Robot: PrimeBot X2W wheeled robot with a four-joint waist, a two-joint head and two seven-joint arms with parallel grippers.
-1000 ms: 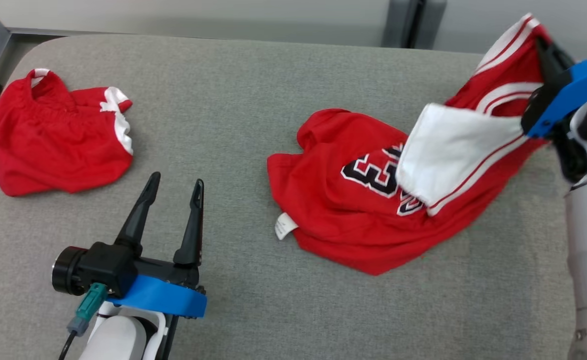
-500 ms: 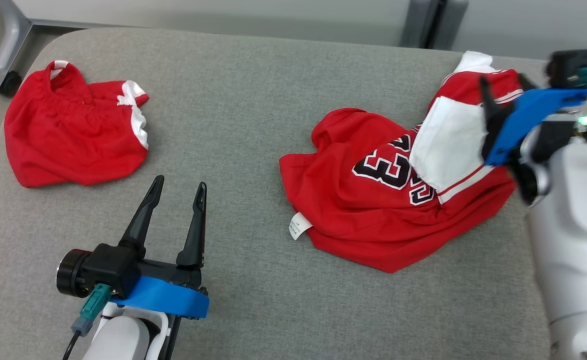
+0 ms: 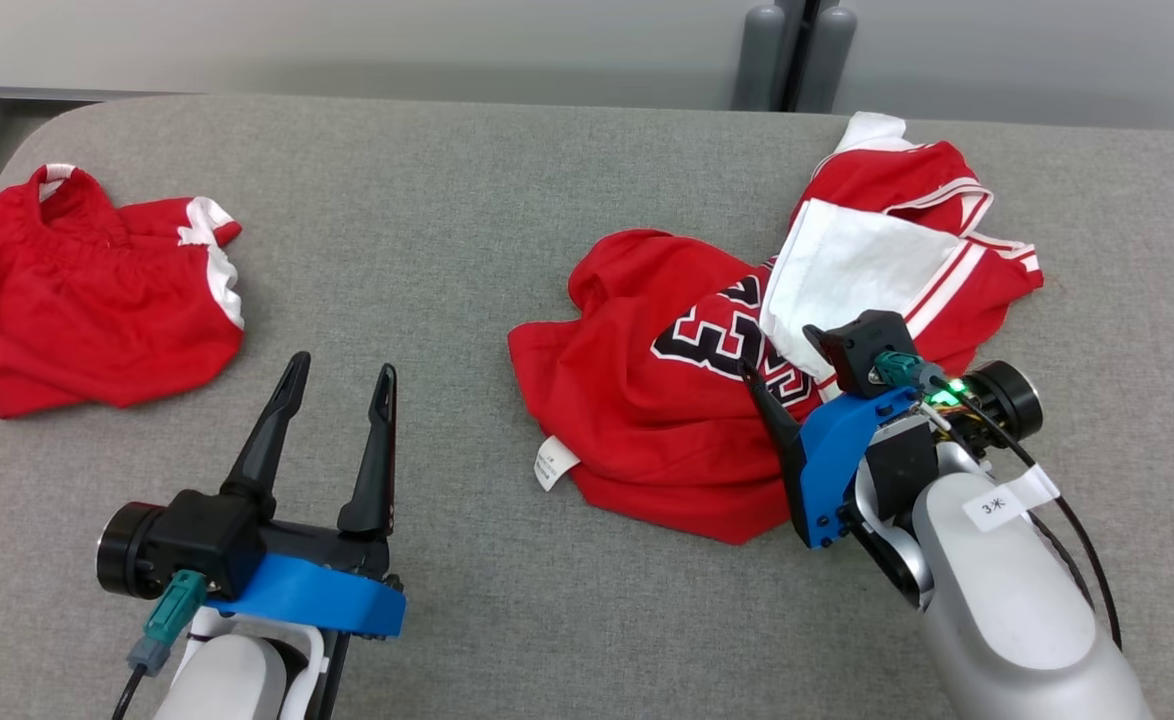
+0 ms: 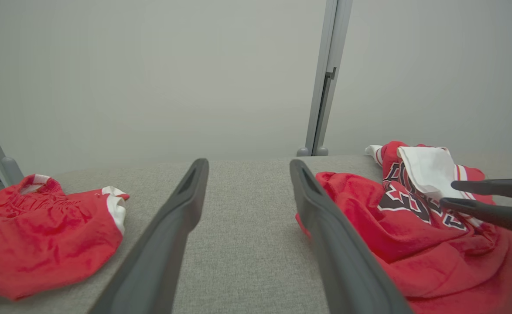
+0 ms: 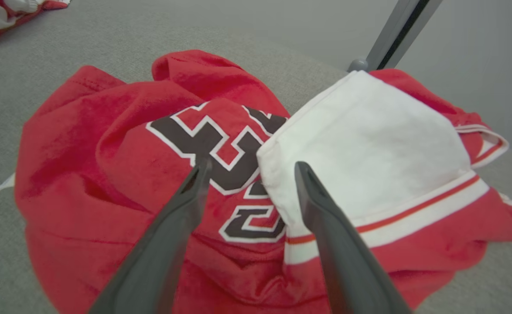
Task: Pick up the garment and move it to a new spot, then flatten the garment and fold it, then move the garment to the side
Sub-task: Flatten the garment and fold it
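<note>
The garment (image 3: 647, 420) is a red jersey with black numbers and a white-lined panel, lying crumpled on the grey table (image 3: 447, 200) at centre right. My right gripper (image 3: 792, 360) hovers open over the jersey's near right part with nothing between its fingers. In the right wrist view the garment (image 5: 107, 165) lies under the right gripper (image 5: 252, 165), whose fingers point at the numbers and the white panel's edge. My left gripper (image 3: 342, 365) stands open over bare table, left of the jersey. The left wrist view has the left gripper (image 4: 248, 162), the garment (image 4: 395, 244) and the right gripper (image 4: 448, 194).
A second red garment with white trim (image 3: 87, 310) lies bunched at the table's far left, also in the left wrist view (image 4: 42, 235). A grey post (image 3: 787, 55) rises behind the table's back edge. A white label (image 3: 554, 463) sticks out of the jersey's left edge.
My right gripper has opened and let go of the jersey; the lifted part now lies on the table. The right arm came down and toward me. The camera also shifted.
</note>
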